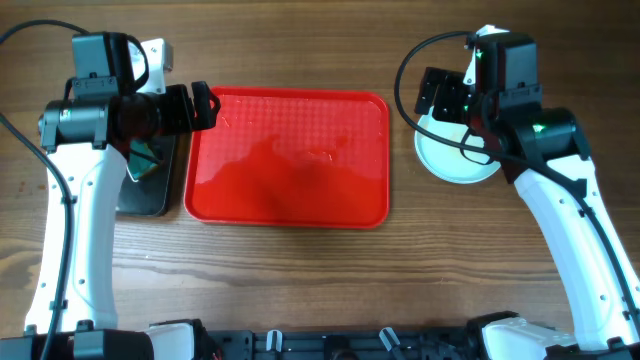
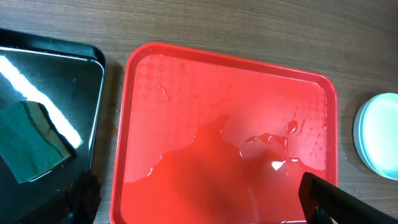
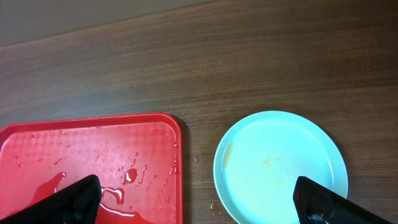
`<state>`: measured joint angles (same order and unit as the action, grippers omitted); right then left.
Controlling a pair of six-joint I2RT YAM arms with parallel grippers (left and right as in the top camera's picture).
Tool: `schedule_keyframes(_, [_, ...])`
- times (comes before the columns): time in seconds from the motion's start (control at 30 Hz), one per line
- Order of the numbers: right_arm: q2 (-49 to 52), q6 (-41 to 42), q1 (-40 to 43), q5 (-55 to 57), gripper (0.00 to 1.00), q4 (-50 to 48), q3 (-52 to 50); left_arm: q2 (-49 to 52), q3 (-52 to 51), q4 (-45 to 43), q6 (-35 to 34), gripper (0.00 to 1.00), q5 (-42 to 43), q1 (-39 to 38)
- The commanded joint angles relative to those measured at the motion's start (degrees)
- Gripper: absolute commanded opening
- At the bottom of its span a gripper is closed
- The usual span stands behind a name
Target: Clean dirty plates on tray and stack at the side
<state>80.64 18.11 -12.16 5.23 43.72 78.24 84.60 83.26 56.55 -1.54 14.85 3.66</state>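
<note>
The red tray lies mid-table with no plates on it, wet with pooled water; it also shows in the left wrist view and the right wrist view. The pale mint plates sit stacked on the table right of the tray, partly hidden by my right arm. The top plate has a faint yellowish smear near its centre. The stack's edge shows in the left wrist view. My left gripper is open and empty over the tray's left end. My right gripper is open and empty, above the gap between tray and plates.
A glossy black tray lies left of the red tray and holds a green sponge. Bare wooden table surrounds the trays.
</note>
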Motion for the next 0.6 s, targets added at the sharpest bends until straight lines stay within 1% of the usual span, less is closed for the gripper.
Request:
schedule_keyframes(0.0, [-0.39, -0.09, 0.02, 2.62, 0.99, 0.04, 0.9, -0.44, 0.42, -0.15, 1.14, 1.0, -0.59, -0.17])
schedule_keyframes(0.43, [-0.42, -0.09, 0.02, 2.32, 1.0, -2.34, 0.9, -0.44, 0.42, -0.17, 1.14, 1.0, -0.59, -0.17])
schedule_keyframes(0.57, [-0.42, -2.49, 0.02, 2.32, 1.0, -2.75, 0.9, -0.44, 0.42, -0.17, 1.14, 1.0, -0.59, -0.17])
